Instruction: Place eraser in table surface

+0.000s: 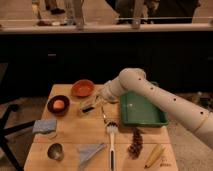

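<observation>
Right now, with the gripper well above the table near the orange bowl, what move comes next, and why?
Probably lower and let go. The gripper sits well above the table, between the orange bowl and the green tray, with the eraser at its tip over bare wood, not yet close to resting.

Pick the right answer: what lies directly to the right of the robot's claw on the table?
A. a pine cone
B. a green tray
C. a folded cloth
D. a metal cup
B: the green tray sits just right of the claw, which is over the table by the eraser; the metal cup, pine cone and folded cloth lie nearer the front or left edge.
</observation>
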`<state>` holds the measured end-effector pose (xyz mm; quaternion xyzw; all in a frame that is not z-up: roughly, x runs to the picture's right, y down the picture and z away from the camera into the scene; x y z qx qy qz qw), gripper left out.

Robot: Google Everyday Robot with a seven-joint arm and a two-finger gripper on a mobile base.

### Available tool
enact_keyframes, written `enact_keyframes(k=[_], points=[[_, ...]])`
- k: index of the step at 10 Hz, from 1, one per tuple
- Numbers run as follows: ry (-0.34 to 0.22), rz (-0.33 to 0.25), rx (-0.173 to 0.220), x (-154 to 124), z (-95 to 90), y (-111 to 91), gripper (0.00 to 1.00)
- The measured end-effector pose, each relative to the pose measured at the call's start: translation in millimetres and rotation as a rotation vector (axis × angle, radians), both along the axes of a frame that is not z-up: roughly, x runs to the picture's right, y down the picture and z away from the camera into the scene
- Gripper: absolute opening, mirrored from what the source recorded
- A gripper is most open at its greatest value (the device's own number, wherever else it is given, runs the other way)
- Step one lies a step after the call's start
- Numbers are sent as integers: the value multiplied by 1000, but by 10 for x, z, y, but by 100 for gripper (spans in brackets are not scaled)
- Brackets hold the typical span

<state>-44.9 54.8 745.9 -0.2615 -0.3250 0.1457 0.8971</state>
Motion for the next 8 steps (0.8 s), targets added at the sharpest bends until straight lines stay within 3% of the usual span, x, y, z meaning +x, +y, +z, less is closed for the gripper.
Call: enact_keyframes(k=[4, 8], points=[[-7, -8, -11, -16, -69, 146, 0], [-34, -40, -64, -17, -59, 586, 0]])
